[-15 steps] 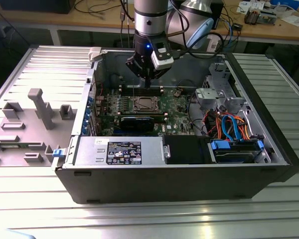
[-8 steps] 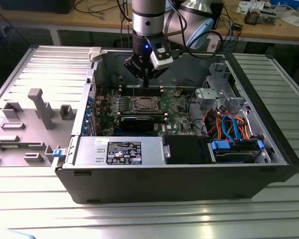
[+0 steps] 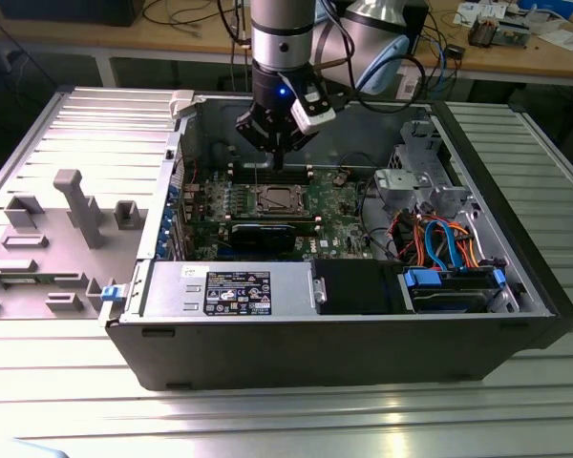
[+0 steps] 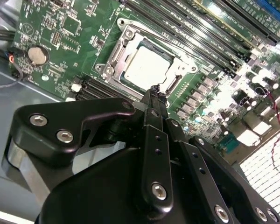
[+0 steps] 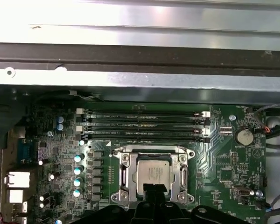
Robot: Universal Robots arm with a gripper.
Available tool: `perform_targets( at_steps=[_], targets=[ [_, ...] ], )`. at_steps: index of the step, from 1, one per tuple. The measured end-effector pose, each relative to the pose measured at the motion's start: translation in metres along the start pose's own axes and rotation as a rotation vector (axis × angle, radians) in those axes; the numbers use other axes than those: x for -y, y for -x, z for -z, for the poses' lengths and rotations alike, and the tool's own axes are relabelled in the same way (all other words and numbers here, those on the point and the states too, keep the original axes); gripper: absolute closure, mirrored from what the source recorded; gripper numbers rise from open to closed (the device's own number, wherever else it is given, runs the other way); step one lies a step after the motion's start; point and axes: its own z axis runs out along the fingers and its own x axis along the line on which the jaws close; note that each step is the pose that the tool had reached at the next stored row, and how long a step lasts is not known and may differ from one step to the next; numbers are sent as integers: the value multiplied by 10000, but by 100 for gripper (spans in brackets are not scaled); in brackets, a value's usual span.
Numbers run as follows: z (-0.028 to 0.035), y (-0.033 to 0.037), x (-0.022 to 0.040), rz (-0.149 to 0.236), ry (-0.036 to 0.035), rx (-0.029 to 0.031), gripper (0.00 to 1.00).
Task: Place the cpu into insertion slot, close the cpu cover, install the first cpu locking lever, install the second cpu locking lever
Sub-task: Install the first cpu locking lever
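Observation:
The cpu [image 5: 154,171] lies flat in the insertion slot [image 3: 272,198] on the green board, its silver-grey top facing up [image 4: 147,67]. The cpu cover [image 5: 125,171], a silvery frame, lies flat around the chip, and the chip shows through its window [image 4: 115,52]. My gripper [image 3: 278,160] hangs above the board just behind the socket in the exterior view. In both wrist views its black fingertips [image 4: 155,92] are pressed together at the socket's edge with nothing between them [image 5: 154,188]. I cannot make out how the locking levers stand.
Long black memory slots [image 5: 144,123] run beside the socket, next to the case wall. A grey power supply [image 3: 229,289] sits at the case front, with blue and orange cables [image 3: 449,248] at the exterior view's right. A grey board with block-shaped holders lies at its left.

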Motion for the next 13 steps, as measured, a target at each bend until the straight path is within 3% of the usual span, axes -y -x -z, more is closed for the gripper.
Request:
perform_targets(
  at_steps=[7,9,13],
  targets=[
    [0,-97,-4,9,1,0,89],
    [2,-211,-8,8,5,1,89],
    [5,-303,-12,7,14,1,89]
  ],
)
